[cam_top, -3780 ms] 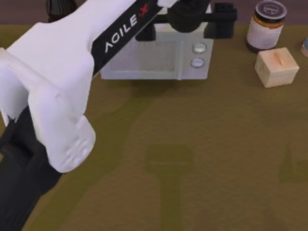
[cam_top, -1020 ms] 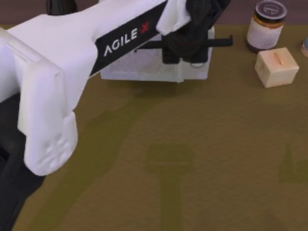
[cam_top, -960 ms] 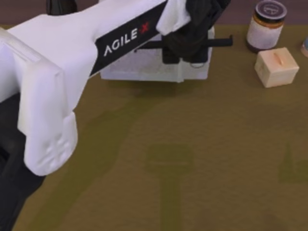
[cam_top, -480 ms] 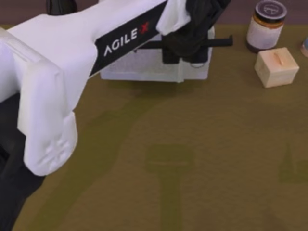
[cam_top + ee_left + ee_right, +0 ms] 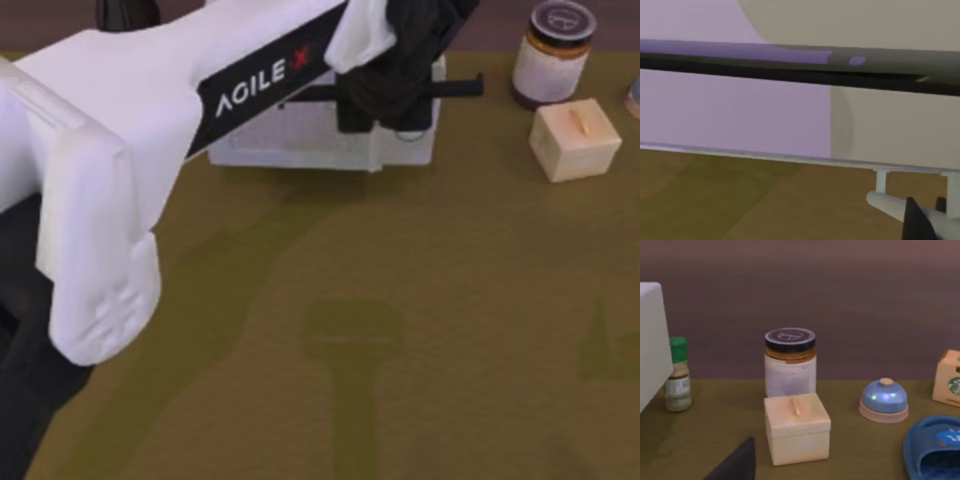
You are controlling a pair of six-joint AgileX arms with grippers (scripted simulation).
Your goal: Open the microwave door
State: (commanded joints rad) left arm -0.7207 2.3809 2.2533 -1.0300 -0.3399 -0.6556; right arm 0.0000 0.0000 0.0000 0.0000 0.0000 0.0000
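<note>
The white microwave (image 5: 300, 135) stands at the back of the table, mostly covered by my left arm. Its door (image 5: 290, 130) looks shut against the body in the top view. My left gripper (image 5: 385, 95) hangs over the front, at the handle side of the door. In the left wrist view the slim white handle (image 5: 895, 206) runs between two dark fingertips (image 5: 916, 222), which close on it. My right gripper (image 5: 737, 465) is out of the top view and shows only as a dark tip in its wrist view. The microwave's side (image 5: 650, 340) appears there too.
A dark-lidded jar (image 5: 553, 52) and a cream cube (image 5: 575, 138) stand right of the microwave. The right wrist view also shows a green-capped spice bottle (image 5: 677, 375), a blue bell (image 5: 883, 401), a blue slipper (image 5: 935, 447) and a carton (image 5: 950, 377).
Since 3.8 s ago my left gripper has turned and come down in front of the microwave at the handle. Over the last second nothing has visibly moved.
</note>
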